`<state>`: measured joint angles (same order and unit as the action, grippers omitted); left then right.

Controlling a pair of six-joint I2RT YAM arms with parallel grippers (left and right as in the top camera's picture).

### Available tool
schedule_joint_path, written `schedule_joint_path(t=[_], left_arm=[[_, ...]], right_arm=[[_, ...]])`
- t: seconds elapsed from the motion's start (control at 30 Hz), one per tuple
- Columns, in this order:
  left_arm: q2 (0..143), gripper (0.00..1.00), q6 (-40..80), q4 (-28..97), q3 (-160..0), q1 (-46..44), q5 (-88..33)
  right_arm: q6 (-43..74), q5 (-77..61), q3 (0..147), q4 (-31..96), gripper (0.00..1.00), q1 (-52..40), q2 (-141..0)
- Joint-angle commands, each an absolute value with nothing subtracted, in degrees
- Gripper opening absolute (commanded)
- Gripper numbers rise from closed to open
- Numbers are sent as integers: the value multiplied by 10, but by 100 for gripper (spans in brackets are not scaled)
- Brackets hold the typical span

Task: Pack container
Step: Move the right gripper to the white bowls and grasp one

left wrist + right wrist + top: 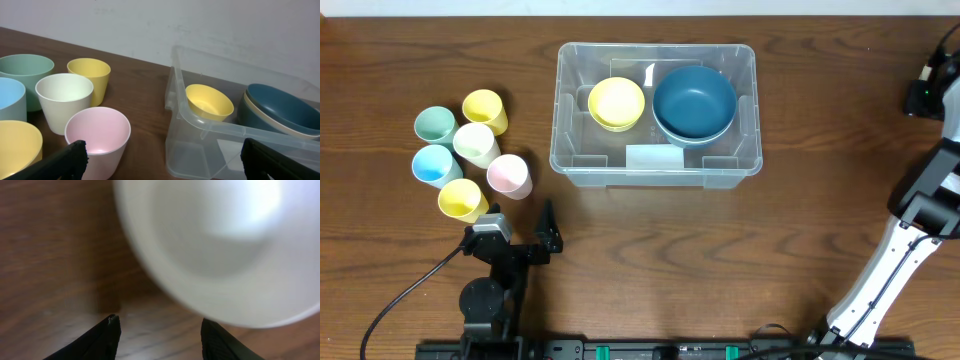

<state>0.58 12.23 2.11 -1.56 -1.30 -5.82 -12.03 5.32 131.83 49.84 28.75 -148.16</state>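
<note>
the container point(557, 110) sits on the wooden table point(820, 200) at the far middle, upright, with no lid on it. inside it a yellow bowl point(617, 103) lies at the left and a dark blue bowl point(694, 101) at the right, the two just beside each other. in the left wrist view the blue bowl rests nested in a pale bowl point(280, 127).

six cups stand in a cluster well left of the container: a green cup point(435, 125), a yellow cup point(485, 110), a cream cup point(476, 143), a light blue cup point(436, 165), a pink cup point(508, 175) and a second yellow cup point(462, 199) nearest.

the left gripper point(167, 160) is near the pink cup, its fingers spread wide and holding nothing. the right gripper point(161, 330) is at the far right over bare wood, fingers apart and empty. a white round thing point(220, 245) fills its view, too blurred to name.
</note>
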Motion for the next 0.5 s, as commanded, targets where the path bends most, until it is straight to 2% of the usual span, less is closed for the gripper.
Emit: schedule_joint_path(t=[0.0,0.03,0.1,0.2,0.47], left_arm=[[3,98,122,35,-3,-14,-65],[3,98,121,35,-3,-14,-65],[3,98,121,35,-3,-14,-65],[3,98,121,35,-3,-14,-65],[3,98,121,35,-3,-14,-65]], right_arm=[[-152,41,1323,496,55,256,-1475],[-163,46,1325,495,57,249,-1473],[-173,68,1327,487,68,237,-1468],[-189,110,1328,458,99,224,-1461],[-250,158,1328,410,99,218,-1459]])
